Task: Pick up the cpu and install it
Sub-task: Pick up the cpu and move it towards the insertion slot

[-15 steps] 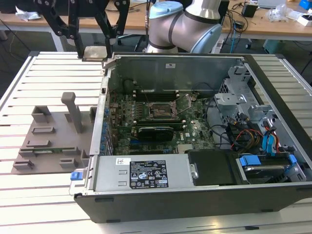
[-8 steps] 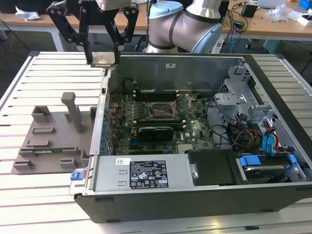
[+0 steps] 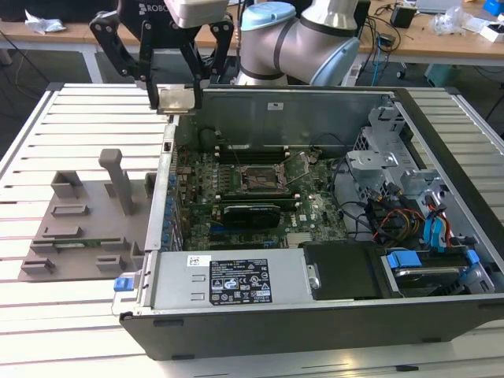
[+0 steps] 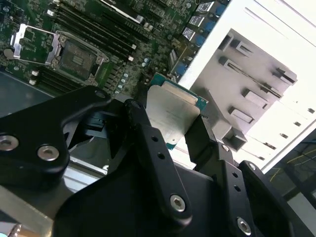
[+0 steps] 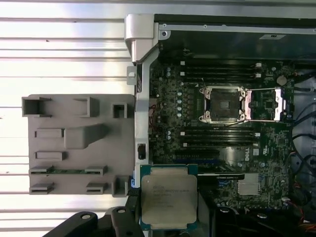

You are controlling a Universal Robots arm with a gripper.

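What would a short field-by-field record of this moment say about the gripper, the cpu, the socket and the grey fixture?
gripper: shut on the cpu, gripping two opposite edges
cpu: in the air, silvery top showing in both wrist views, above the edge of the computer case
socket: on the motherboard, cover swung open, no chip in it
grey fixture: on the slatted table, at the exterior view's left of the case
task state: cpu picked up, not yet installed
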